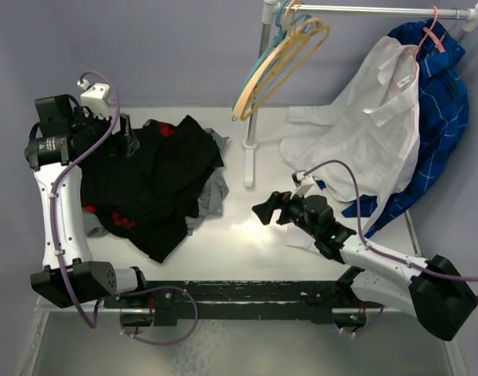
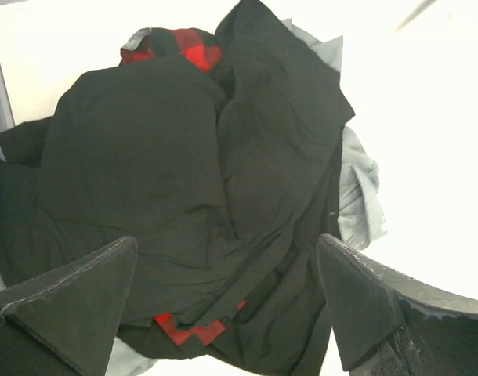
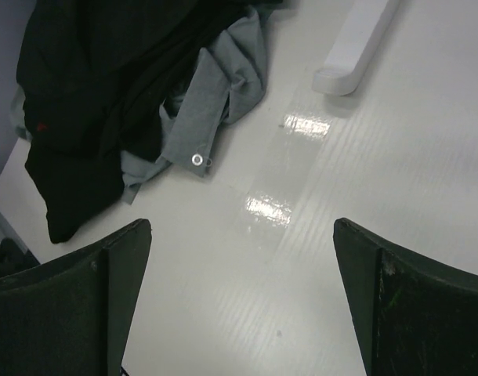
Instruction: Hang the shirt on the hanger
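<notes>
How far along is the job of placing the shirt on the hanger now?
Done: nothing yet. In hand: nothing; the left tool hangs open over the black shirt, the right tool open over the table. Left: grasp shirt, dress the yellow-orange hanger on the rail.

Plain blue-grey wall (image 1: 184, 47) behind. Glossy white tabletop (image 1: 239, 254), bright glare patch (image 1: 251, 227) near centre. Silver metal clothes rail (image 1: 364, 11) top right, on white upright post (image 1: 257, 86); its flat white foot (image 1: 249, 164) rests on the tabletop.

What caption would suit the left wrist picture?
Open left gripper hovers above the black shirt heaped on the table.
</notes>
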`<state>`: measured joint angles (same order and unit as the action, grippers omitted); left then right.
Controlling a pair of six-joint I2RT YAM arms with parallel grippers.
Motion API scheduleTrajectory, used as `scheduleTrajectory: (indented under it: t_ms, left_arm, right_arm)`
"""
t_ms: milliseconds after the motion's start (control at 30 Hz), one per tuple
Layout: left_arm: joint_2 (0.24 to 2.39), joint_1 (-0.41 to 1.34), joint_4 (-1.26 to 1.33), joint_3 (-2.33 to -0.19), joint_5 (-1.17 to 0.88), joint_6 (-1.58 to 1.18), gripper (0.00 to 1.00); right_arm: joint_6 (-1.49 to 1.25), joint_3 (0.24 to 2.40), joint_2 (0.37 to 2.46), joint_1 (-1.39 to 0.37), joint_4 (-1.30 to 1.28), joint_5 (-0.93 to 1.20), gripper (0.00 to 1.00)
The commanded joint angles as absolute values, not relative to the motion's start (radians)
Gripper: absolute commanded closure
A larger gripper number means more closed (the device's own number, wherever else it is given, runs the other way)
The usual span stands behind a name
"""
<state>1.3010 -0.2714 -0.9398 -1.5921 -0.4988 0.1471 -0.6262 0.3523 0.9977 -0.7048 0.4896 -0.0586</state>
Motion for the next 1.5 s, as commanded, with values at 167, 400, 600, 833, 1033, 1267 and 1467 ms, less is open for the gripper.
scheduleTrajectory:
  t_ms: [167, 400, 600, 833, 1033, 1267, 1467]
  left_arm:
    - [1.264, -0.130, -0.973, -1.290, -0.309, 0.686, 0.01]
    - [1.280, -0.078, -1.040, -1.224, -0.507, 0.782, 0.00]
    - [1.305, 0.076, -1.064, -1.123, -0.500, 0.810, 0.03]
    - [1.398, 0.102, -1.054, -1.052, -0.477, 0.823, 0.08]
    - [1.355, 0.157, -1.070, -0.965, -0.452, 0.849, 0.14]
    - [1.407, 0.180, -1.017, -0.879, -0.374, 0.838, 0.15]
    - [1.452, 0.187, -0.972, -0.888, -0.360, 0.805, 0.49]
  right_arm:
    - [-0.523, 0.411, 1.153, -0.707, 0.624, 0.184, 0.00]
    - [-0.523, 0.425, 1.173, -0.707, 0.635, 0.196, 0.00]
    - [-0.546, 0.420, 1.197, -0.710, 0.666, 0.197, 0.00]
    - [-0.551, 0.421, 1.217, -0.716, 0.683, 0.215, 0.00]
    - [-0.520, 0.407, 1.219, -0.730, 0.716, 0.292, 0.00]
    - [-0.409, 0.486, 1.275, -0.787, 0.658, 0.359, 0.00]
    - [-0.422, 0.497, 1.330, -0.793, 0.715, 0.385, 0.00]
